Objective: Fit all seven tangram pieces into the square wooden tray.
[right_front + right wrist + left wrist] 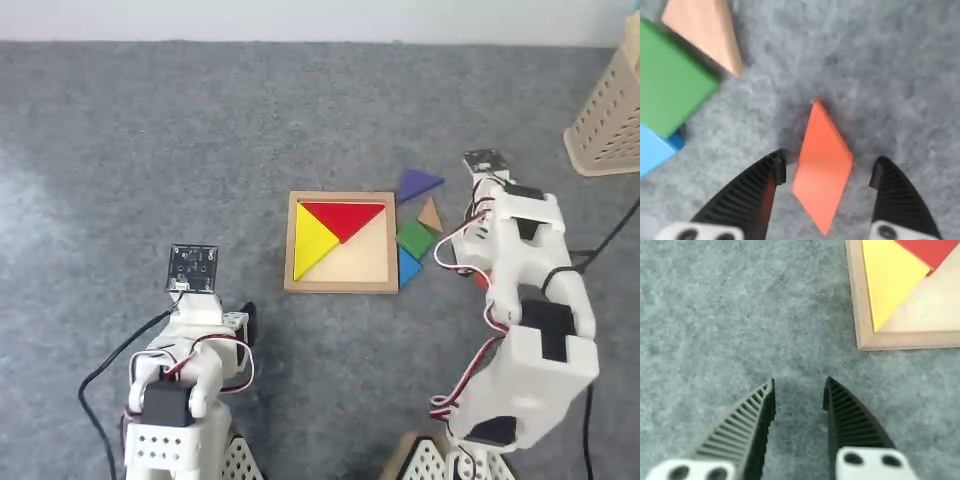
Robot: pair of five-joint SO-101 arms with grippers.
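The square wooden tray (383, 271) lies mid-table with a red triangle (343, 218) and a yellow triangle (312, 241) inside. To its right on the carpet lie a purple triangle (418, 183), a tan triangle (430, 214), a green square (414, 239) and a blue triangle (407, 268). My right gripper (830, 164) is open and straddles an orange parallelogram (822, 167) lying flat on the carpet, with the fingers not touching it. My left gripper (800, 385) is open and holds nothing, low over the carpet near the tray's front left corner (862, 337).
A beige slatted basket (610, 110) stands at the far right edge. The right arm (520, 230) stretches over the carpet just right of the loose pieces. Grey carpet covers the whole table, with wide bare room to the left and behind the tray.
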